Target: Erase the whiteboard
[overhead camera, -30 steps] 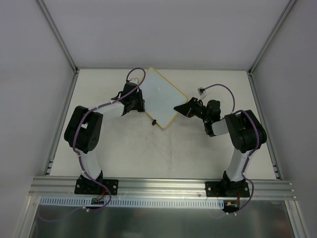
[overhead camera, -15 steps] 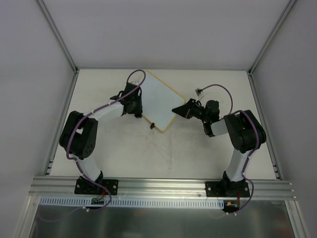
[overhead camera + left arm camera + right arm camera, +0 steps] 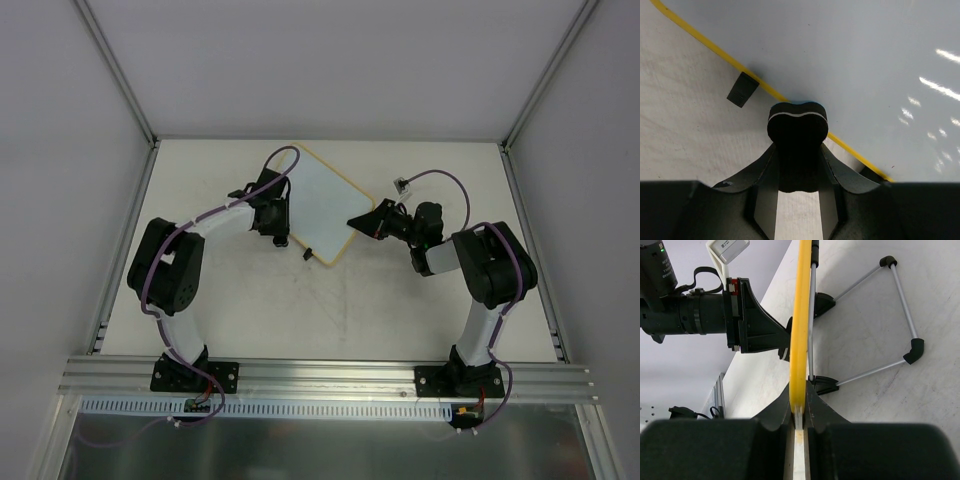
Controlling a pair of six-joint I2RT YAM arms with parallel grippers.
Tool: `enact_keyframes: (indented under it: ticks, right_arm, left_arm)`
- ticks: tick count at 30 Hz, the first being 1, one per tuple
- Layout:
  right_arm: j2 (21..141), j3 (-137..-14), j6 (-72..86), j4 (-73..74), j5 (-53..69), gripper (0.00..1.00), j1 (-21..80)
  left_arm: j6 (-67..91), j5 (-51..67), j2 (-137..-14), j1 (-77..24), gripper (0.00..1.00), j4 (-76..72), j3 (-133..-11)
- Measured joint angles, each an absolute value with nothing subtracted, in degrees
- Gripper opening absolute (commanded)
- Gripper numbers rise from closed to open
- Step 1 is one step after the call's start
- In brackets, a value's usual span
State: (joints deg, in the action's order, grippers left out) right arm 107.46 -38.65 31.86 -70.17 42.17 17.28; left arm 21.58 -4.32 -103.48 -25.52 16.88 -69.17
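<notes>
Left end effector [image 3: 798, 118] nearer, closed; right end effector [image 3: 799, 407] tight on glossy yellow-rimmed whiteboard [image 3: 320, 203]

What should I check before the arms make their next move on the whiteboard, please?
1. Hold: the right gripper is clamped on the whiteboard, whose yellow edge sits between its fingers: ok.
2. Closure: the left gripper is shut on the black eraser: ok.
3. Eraser in the left gripper: ok; its black body shows between the tips.
4. Left tips on the white face: not ok; they sit at the yellow edge.
5. The wire stand is clear of the right fingers: ok.
6. Board free of marks: cannot tell; the part in the left wrist view looks clean.
</notes>
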Motion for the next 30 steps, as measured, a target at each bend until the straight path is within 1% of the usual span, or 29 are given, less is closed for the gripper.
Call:
enact_keyframes:
  ticks: [13,24,30]
  right_arm:
    - [107.46,-38.65,30.85,-70.15,42.11,0.0,17.15]
    - [107.46,-38.65,30.48,-70.41,41.36,0.0,17.06]
    - [107.46,-38.65,30.5,-70.39,41.23,0.0,17.06]
  left_arm:
    - [20.49,-3.49,-103.96,-26.7,0.0,20.27,-69.78]
    - [19.11,-3.77,-109.95,-26.52,0.0,26.15,-81.36]
    - [18.9,-3.7,-110.45,-26.52,0.0,26.2,-81.8]
